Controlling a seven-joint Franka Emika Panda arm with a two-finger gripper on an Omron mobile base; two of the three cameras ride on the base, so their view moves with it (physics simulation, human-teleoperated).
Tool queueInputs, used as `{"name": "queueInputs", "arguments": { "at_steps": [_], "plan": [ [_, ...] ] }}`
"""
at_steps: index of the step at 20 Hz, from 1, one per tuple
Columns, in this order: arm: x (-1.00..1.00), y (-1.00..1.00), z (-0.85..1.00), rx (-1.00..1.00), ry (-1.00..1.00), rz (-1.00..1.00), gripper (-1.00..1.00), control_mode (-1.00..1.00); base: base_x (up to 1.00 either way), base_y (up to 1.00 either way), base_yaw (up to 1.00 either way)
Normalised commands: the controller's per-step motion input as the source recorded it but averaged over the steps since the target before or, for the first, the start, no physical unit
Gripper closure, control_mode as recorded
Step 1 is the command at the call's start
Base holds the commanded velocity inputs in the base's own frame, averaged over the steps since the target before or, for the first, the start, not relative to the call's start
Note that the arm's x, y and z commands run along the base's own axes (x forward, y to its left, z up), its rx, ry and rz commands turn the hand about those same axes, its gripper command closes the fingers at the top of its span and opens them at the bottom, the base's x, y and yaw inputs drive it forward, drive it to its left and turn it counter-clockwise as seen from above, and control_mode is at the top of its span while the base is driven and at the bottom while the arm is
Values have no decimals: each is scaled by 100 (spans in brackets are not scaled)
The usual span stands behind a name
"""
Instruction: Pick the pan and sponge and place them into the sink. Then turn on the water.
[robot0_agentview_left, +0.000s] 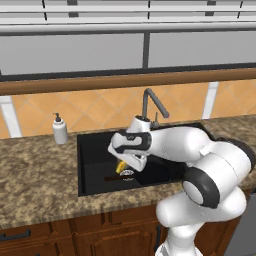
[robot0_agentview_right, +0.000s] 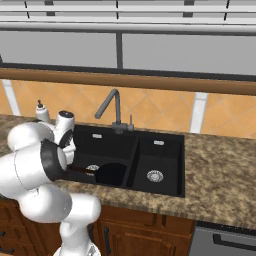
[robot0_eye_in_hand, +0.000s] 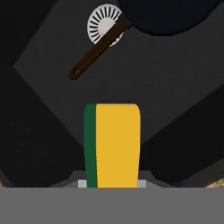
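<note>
My gripper (robot0_agentview_left: 122, 163) hangs over the left basin of the black sink (robot0_agentview_left: 81, 165), shut on the yellow and green sponge (robot0_eye_in_hand: 113, 144). A sliver of the sponge (robot0_agentview_left: 120, 167) shows yellow under the hand. The black pan (robot0_agentview_right: 111, 174) lies on the floor of the same basin, its brown handle (robot0_eye_in_hand: 98, 50) crossing the silver drain (robot0_eye_in_hand: 101, 22). The sponge hangs clear above the basin floor, beside the pan's handle. The water is out of view: the faucet (robot0_agentview_left: 150, 102) spout is dry.
A white soap dispenser (robot0_agentview_left: 60, 130) stands on the granite counter left of the sink. The right basin (robot0_agentview_right: 156, 162) holds just its drain. The backsplash and a wooden ledge run behind the faucet (robot0_agentview_right: 112, 106).
</note>
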Motion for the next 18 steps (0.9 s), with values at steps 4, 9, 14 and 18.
{"name": "queueInputs", "arguments": {
  "at_steps": [4,9,14,18],
  "plan": [
    [62,-31,-1,-1,19,0,100,-100,0,0,0],
    [48,8,-41,-19,3,0,100,-100,0,0,0],
    [25,10,-54,-27,-1,0,100,-100,0,0,0],
    [25,0,-25,-5,0,0,100,-100,0,0,0]
  ]
}}
